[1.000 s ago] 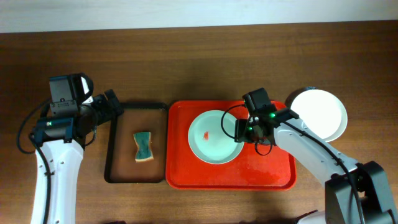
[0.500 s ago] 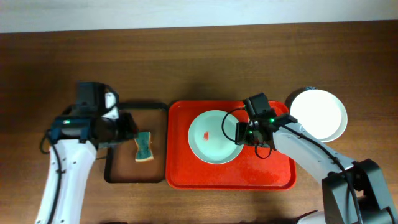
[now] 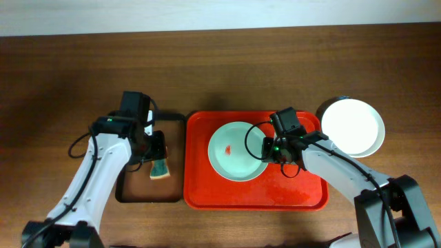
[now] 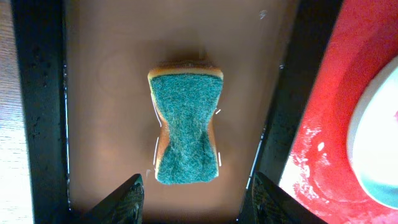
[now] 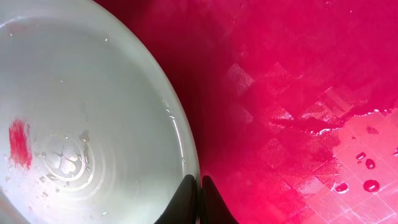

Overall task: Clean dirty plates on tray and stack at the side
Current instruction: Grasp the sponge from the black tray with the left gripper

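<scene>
A pale mint plate [image 3: 234,155] with a small red smear [image 3: 229,149] lies on the red tray [image 3: 303,189]. My right gripper [image 3: 267,148] is shut on this plate's right rim; the right wrist view shows its fingertips [image 5: 186,198] pinching the thin edge of the plate [image 5: 81,93] over the wet tray [image 5: 298,93]. A white plate [image 3: 353,126] rests on the table to the right of the tray. My left gripper [image 3: 157,147] hovers open over the green sponge [image 3: 159,167]. In the left wrist view the sponge [image 4: 186,127] lies just ahead of the spread fingers [image 4: 127,200].
The sponge sits in a smaller black-rimmed brown tray [image 3: 121,186] directly left of the red tray. Water drops and streaks [image 5: 367,165] lie on the red tray's floor. Bare wooden table [image 3: 207,62] surrounds both trays.
My left arm has swung right, from the brown tray's left edge to over the sponge. My right gripper has shut on the mint plate's rim.
</scene>
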Tool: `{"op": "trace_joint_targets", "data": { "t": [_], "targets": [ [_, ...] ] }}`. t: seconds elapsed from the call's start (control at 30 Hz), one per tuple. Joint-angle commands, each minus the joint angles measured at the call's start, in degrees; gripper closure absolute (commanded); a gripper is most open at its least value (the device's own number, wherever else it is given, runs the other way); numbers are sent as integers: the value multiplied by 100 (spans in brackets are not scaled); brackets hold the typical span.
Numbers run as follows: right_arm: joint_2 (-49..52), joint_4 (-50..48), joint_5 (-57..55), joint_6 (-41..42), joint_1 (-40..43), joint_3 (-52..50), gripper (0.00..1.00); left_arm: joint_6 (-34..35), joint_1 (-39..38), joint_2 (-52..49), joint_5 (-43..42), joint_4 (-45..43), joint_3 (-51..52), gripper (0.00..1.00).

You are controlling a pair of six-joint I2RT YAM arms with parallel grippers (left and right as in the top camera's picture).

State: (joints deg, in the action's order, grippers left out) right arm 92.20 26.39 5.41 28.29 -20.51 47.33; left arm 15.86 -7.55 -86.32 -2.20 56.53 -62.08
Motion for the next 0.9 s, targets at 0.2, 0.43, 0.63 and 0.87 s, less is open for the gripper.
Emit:
{"op": "trace_joint_targets", "data": {
  "t": [0.2,0.43,0.63,0.87],
  "targets": [
    [44,-31,-55,-15,-44,-42,96,-50,-17,-474,48,-310,13,1],
    [44,-31,-59,-15,-44,-46,96,-44,-55,-717,72,-380,20,46],
    [44,-28,-74,-15,-44,-46,96,127,-55,-1237,74,-221,22,67],
    [44,-26,-74,-15,-44,-46,96,391,-55,-1432,306,-240,24,75]
  ]
}}
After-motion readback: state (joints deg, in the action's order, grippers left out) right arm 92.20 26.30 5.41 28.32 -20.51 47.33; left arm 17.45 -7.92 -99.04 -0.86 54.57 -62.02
